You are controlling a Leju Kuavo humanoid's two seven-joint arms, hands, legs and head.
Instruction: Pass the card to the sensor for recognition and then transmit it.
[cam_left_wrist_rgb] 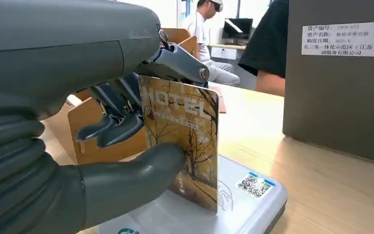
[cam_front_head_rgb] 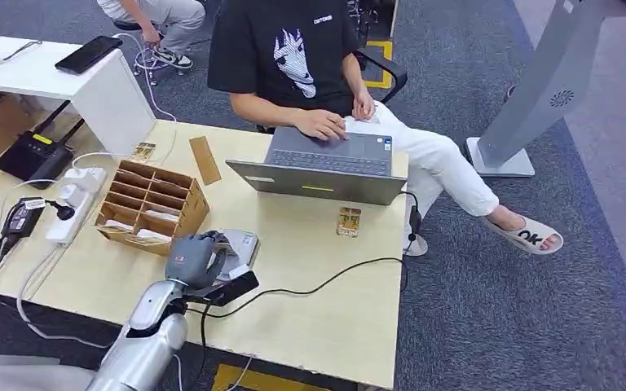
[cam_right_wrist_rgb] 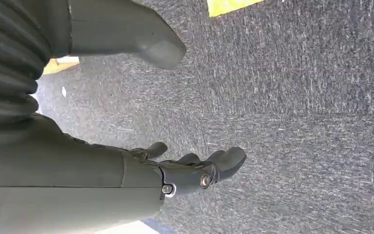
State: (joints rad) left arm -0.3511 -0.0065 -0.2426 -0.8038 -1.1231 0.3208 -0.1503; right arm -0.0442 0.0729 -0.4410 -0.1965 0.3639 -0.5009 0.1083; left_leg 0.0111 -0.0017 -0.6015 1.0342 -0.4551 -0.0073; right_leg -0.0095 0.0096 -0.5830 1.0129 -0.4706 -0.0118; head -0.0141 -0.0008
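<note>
My left hand (cam_front_head_rgb: 193, 257) pinches a hotel card (cam_left_wrist_rgb: 182, 136) printed with bare trees, thumb on its face and fingers (cam_left_wrist_rgb: 112, 122) behind it. The card stands on edge with its lower rim touching the top of the white card sensor (cam_left_wrist_rgb: 233, 204), beside a QR sticker (cam_left_wrist_rgb: 254, 185). In the head view the sensor (cam_front_head_rgb: 240, 248) lies at the table's near left, partly under my hand. A second patterned card (cam_front_head_rgb: 348, 221) lies flat in front of the laptop. My right hand (cam_right_wrist_rgb: 195, 170) hangs over grey carpet with its fingers apart and nothing in it.
A wooden divided card box (cam_front_head_rgb: 153, 205) stands just left of the sensor. A person types on a grey laptop (cam_front_head_rgb: 322, 169) across the table. A black cable (cam_front_head_rgb: 326, 281) runs over the table (cam_front_head_rgb: 326, 326); a power strip (cam_front_head_rgb: 73, 204) lies at the left.
</note>
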